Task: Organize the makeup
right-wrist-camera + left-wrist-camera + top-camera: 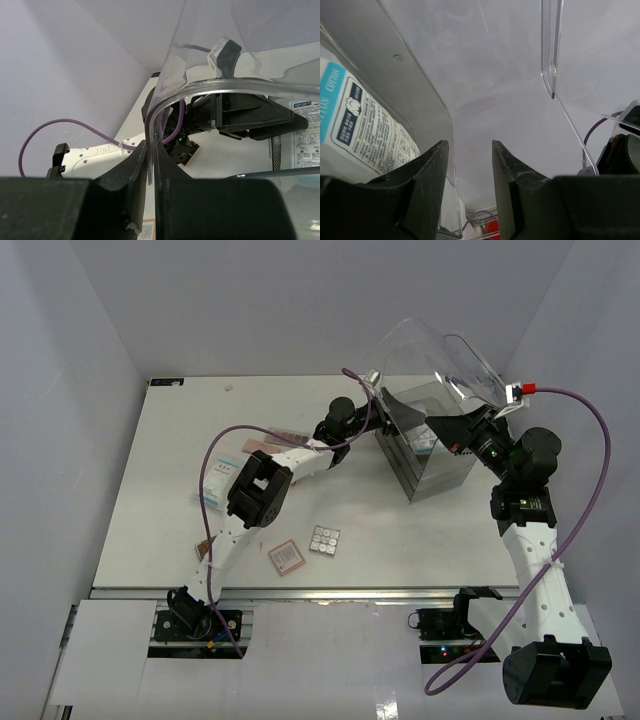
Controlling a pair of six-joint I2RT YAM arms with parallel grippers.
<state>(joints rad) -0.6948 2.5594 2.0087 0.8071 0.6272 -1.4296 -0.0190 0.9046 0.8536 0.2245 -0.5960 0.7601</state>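
Most of the makeup lies loose on the left half of the table (pixel 140 540). The white-blue packet (pixel 220 478) sits by the left arm's elbow, and the brown palette (pixel 258 447) and pink palette (pixel 288 434) are just beyond it, partly under the forearm. The pink compact (pixel 287 557) and the silver grid palette (pixel 324 539) lie just beside each other nearer the front. A small dark-gold piece (pixel 205 546) lies close to the arm's lower link. A cotton packet (pixel 360 125) rests inside the clear box (pixel 440 475), against its wall.

The left arm stretches from its base diagonally across the table, its wrist at the box's left side. The left gripper (pixel 470 192) points into the box with its 2 fingers parted and nothing between them. The clear wall's edge runs just inside the left finger.

The right arm rises along the right edge and bends in toward the box. The right gripper (pixel 151 172) is clenched on the curved rim of the lid (pixel 440 355), holding it tilted up and back.

Open table lies in front of the box and along the far edge.
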